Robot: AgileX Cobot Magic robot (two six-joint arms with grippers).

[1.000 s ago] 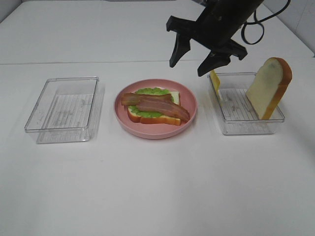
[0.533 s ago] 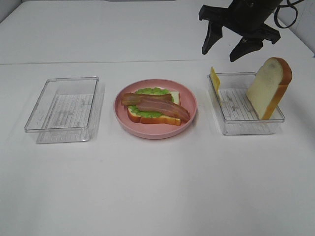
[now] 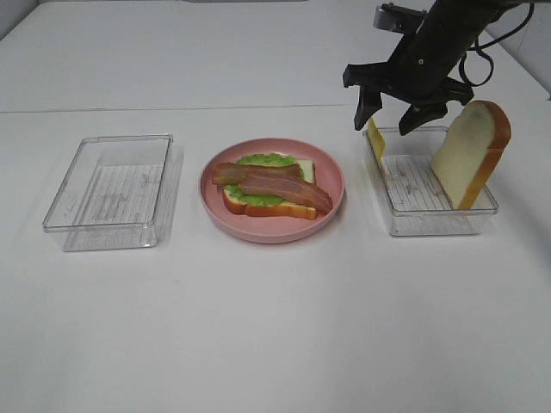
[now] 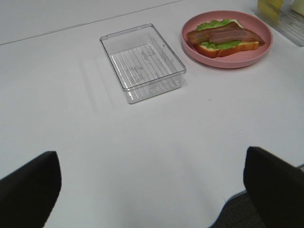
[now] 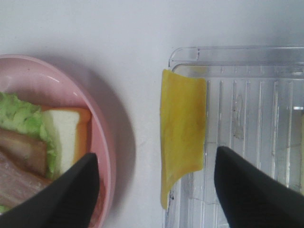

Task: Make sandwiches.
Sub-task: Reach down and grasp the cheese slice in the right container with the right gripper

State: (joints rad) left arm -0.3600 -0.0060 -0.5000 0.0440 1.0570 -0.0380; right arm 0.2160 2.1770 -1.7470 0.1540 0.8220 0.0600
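— Sandwich (image 3: pixel 271 185), unfinished, is shown at frame centre on a round pink plate (image 3: pixel 331 205): crusted white bread, ruffled green lettuce and two wavy reddish-brown bacon strips. What is changed?

— Only the right gripper (image 3: pixel 385 125), which has been lowered from the upper right to just above a thin yellow cheese slice (image 3: pixel 376 138). This slice is propped against the left wall of a ribbed clear tray (image 3: pixel 430 225). The jaws are spread wide and nothing is gripped. The left gripper (image 4: pixel 152 161) is likewise seen wide and empty.
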